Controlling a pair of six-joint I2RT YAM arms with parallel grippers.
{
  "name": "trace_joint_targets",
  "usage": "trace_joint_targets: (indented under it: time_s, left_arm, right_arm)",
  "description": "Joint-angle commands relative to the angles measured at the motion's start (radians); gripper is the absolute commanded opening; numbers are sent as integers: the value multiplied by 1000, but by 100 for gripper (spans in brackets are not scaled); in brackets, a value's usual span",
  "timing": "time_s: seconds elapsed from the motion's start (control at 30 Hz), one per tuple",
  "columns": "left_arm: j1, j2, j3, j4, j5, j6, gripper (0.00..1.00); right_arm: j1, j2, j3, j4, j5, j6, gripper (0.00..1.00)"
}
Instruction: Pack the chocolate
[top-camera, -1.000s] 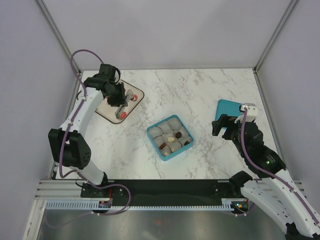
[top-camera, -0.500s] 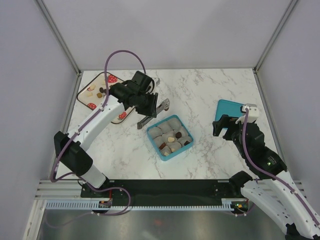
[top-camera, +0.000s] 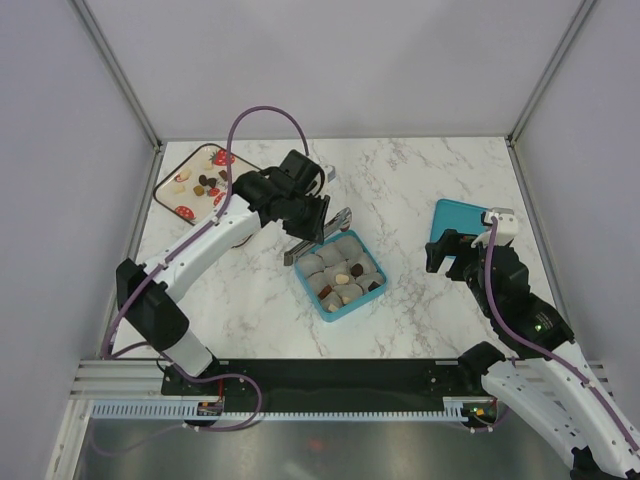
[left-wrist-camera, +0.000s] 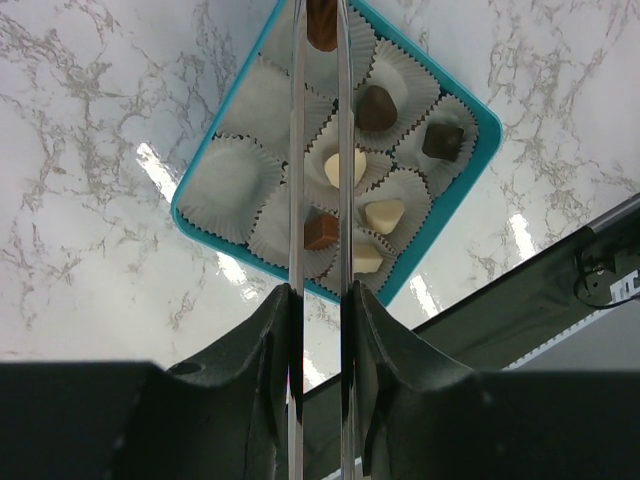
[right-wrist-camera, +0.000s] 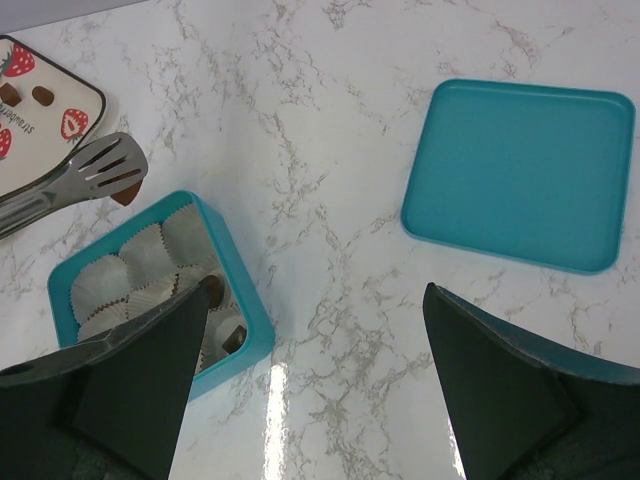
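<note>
A teal box (top-camera: 384, 281) of white paper cups sits mid-table and holds several chocolates (top-camera: 344, 277), dark, brown and cream (left-wrist-camera: 345, 165). More chocolates (top-camera: 204, 183) lie on the strawberry-print tray (top-camera: 172, 168) at the far left. My left gripper (top-camera: 308, 220) is shut on metal tongs (top-camera: 337, 220). The tongs (left-wrist-camera: 296, 150) pinch a brown chocolate (left-wrist-camera: 322, 20) at their tips, held above the box's far edge. This piece also shows in the right wrist view (right-wrist-camera: 125, 193). My right gripper (top-camera: 441, 256) is open and empty, hovering right of the box (right-wrist-camera: 255, 320).
The teal lid (top-camera: 455, 222) lies flat at the right, also in the right wrist view (right-wrist-camera: 520, 170). The black base rail (top-camera: 330, 375) runs along the near edge. Grey walls enclose the marble table (top-camera: 400, 180).
My left arm has swung right from the tray to the box, carrying the tongs and the chocolate. The right arm has not moved.
</note>
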Motion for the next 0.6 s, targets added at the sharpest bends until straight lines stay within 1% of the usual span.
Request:
trace_joint_targets:
  time_s: [0.0,0.23,0.57]
  left_arm:
    - [-11,19,6,34,-10,-25,30]
    - [-34,51,-19,52,-13,-29,32]
    - [-37,80,-48,84,-23,-28,33]
  right_arm:
    - [0,-3,30,9,21,6,97]
    - [0,-6,26,7,29,0,97]
    - [1,-3,25,9,30,0,97]
